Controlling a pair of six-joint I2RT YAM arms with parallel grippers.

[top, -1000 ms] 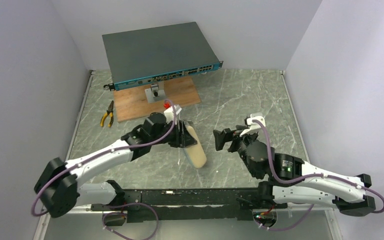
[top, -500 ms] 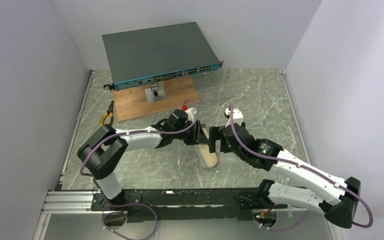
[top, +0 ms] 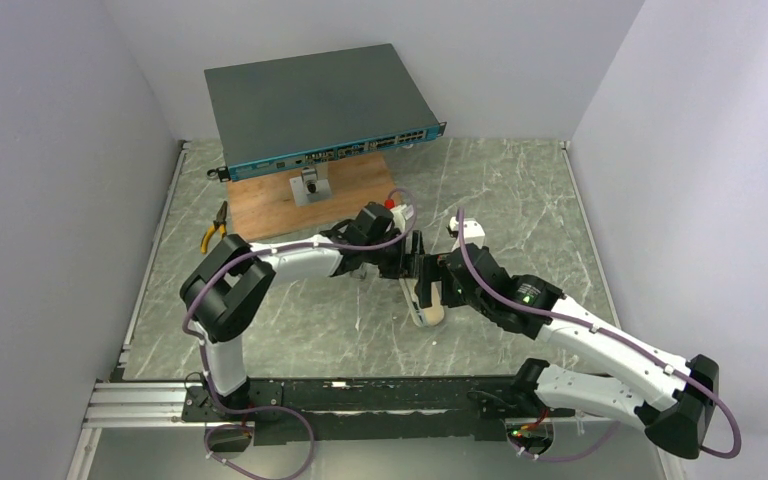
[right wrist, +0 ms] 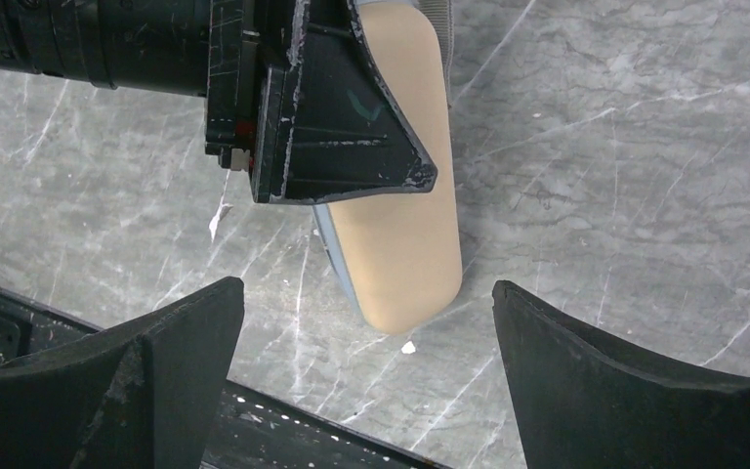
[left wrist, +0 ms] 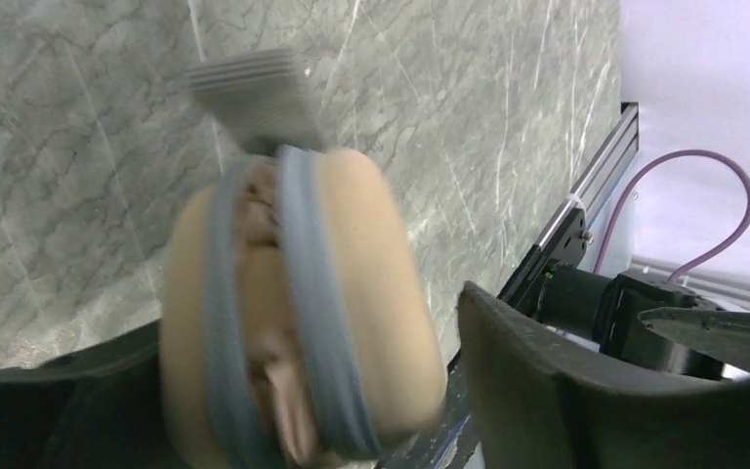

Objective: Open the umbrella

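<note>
Pliers (top: 212, 232) with yellow handles lie near the left edge of the table (top: 520, 200), just beside a wooden board (top: 260, 215). On the board a small metal stand (top: 310, 186) carries a flat grey box (top: 310, 100), tilted, with a row of ports along its front edge.

In front of the board, the left arm reaches across to the middle of the table. The left hand (top: 412, 268) has its two fingers on either side of a tan oblong case (top: 427, 308). In the left wrist view a thin gap shows between the case and one finger, so the hand is open around the case and is not seen to grip it. The case is blurred in that view. A grey zip (left wrist: 308, 254) runs along its length and stands partly undone, with a grey ribbed tab (left wrist: 254, 93) at its far end. The umbrella (left wrist: 271, 376) is folded up inside the case, and only some pale folds of it show through the zip gap. I cannot tell whether the case rests on the table.

Just to the right, the right hand (right wrist: 368, 285) faces the case with its fingers spread wide. It holds nothing, and the near end of the case lies between the fingers and beyond them, apart from both.
</note>
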